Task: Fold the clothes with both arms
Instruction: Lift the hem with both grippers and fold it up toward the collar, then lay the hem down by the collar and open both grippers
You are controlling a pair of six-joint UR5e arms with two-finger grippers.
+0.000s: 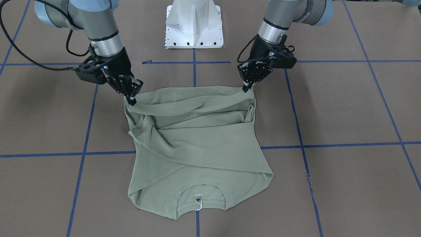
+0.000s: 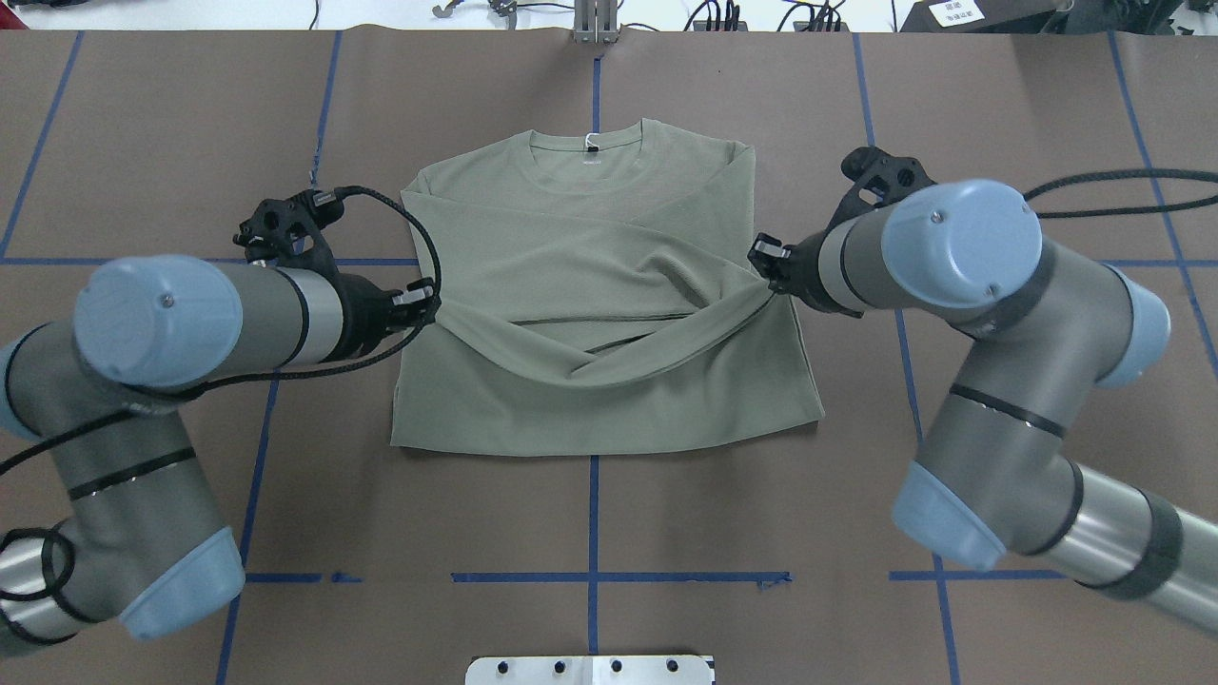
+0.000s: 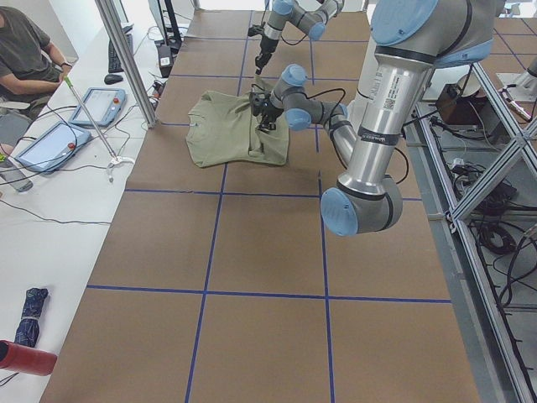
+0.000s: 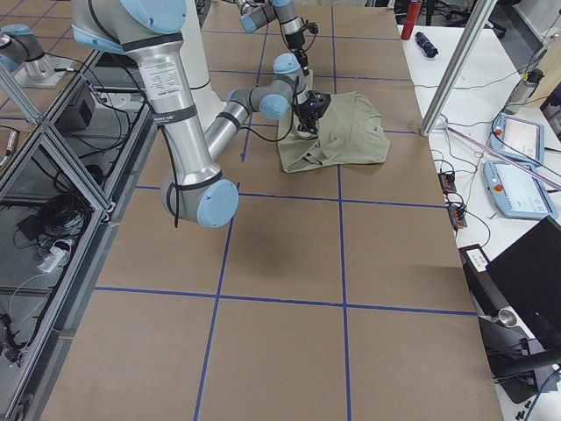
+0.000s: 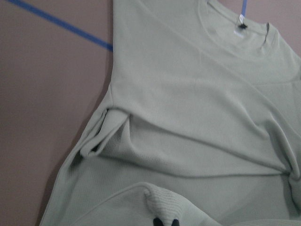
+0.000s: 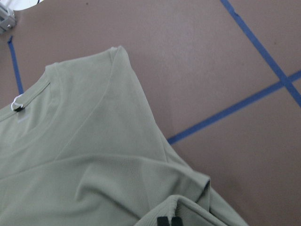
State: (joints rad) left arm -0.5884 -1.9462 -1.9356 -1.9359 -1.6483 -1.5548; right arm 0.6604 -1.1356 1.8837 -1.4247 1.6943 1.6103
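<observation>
The sage-green shirt (image 1: 197, 148) lies on the brown table with its sleeves folded across the body and its collar (image 1: 200, 192) and white hang tag (image 1: 198, 205) on the side far from the robot. My left gripper (image 1: 246, 88) is shut on one hem corner and my right gripper (image 1: 131, 98) is shut on the other. Both corners are lifted and the hem sags between them. In the overhead view the left gripper (image 2: 428, 300) and the right gripper (image 2: 766, 266) flank the shirt (image 2: 590, 219). The wrist views show fingertips (image 5: 164, 221) (image 6: 168, 220) pinching fabric.
The white pedestal base (image 1: 194, 26) stands at the robot's side of the table. Blue tape lines (image 1: 194, 62) grid the brown surface. An operator (image 3: 25, 50) sits at a side table with tablets (image 3: 50, 143). A red cylinder lies at the other end.
</observation>
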